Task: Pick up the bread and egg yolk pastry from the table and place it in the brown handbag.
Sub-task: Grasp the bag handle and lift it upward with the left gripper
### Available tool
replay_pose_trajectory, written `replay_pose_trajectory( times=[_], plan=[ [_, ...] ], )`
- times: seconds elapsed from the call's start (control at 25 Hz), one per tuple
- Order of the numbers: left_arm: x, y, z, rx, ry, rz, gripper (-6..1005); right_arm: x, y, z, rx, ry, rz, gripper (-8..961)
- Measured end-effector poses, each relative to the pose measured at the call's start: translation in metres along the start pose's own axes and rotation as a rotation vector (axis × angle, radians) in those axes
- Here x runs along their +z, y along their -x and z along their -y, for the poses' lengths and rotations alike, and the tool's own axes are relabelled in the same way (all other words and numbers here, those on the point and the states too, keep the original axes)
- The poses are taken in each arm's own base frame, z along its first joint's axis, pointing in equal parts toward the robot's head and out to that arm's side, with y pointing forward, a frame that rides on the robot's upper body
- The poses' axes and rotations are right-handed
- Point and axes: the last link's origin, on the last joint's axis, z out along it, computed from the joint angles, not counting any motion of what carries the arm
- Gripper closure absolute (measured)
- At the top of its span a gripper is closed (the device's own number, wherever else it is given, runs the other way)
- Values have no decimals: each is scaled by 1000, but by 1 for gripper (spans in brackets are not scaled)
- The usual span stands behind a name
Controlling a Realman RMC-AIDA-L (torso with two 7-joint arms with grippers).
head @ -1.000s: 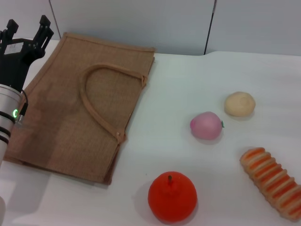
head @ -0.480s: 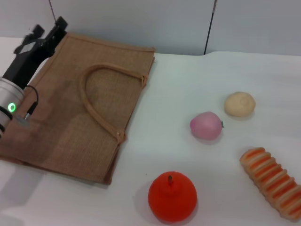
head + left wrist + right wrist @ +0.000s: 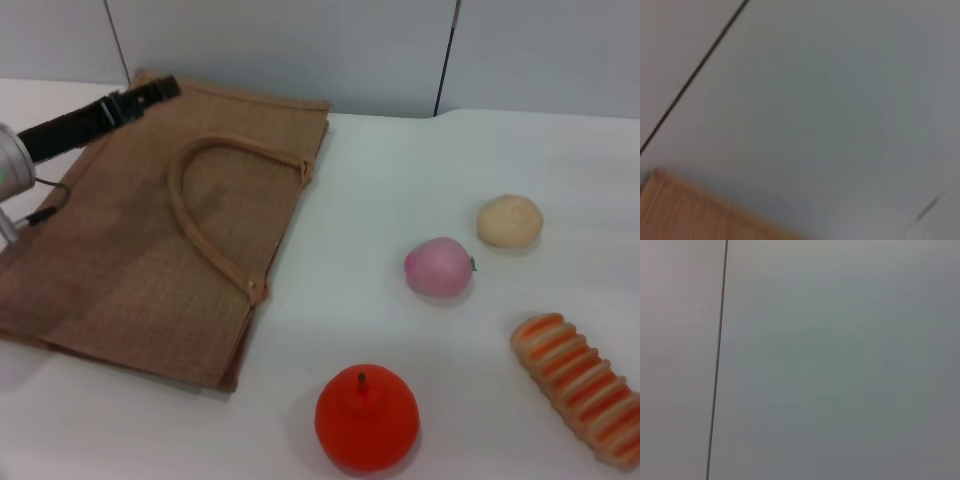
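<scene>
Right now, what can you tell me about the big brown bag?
The brown handbag is a large flat rectangle of coarse woven fabric, like jute, tan-brown all over. It lies flat on the white table, on the robot's left side, turned at a slant. A looped handle of the same colour rests on top of it, stitched on at both ends. The left gripper reaches over its far corner; whether they touch is unclear. None of the food touches it.
</scene>
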Motion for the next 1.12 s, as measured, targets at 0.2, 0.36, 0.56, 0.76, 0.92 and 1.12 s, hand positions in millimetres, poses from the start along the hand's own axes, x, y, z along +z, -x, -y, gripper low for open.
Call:
replay_pose_trajectory(
  times=[0.2,0.36,0.56,0.76,0.92,1.12],
  plan=[
    [5,-14,2,35,-123,242,134,0,0,0,0,-1,0,72],
    [12,-17,2,88,-205,388,138,0,0,0,-1,-1,1,72],
    [19,-18,1,151,-255,459,143,0,1,1,-2,-5,2,72],
    [26,-19,0,201,-287,474,148,-1,0,2,-1,-10,0,72],
    [36,-17,-2,267,-307,468,153,-1,0,2,0,-10,1,72],
    [49,-8,-7,337,-311,460,158,0,1,2,-1,-6,2,72]
  ],
)
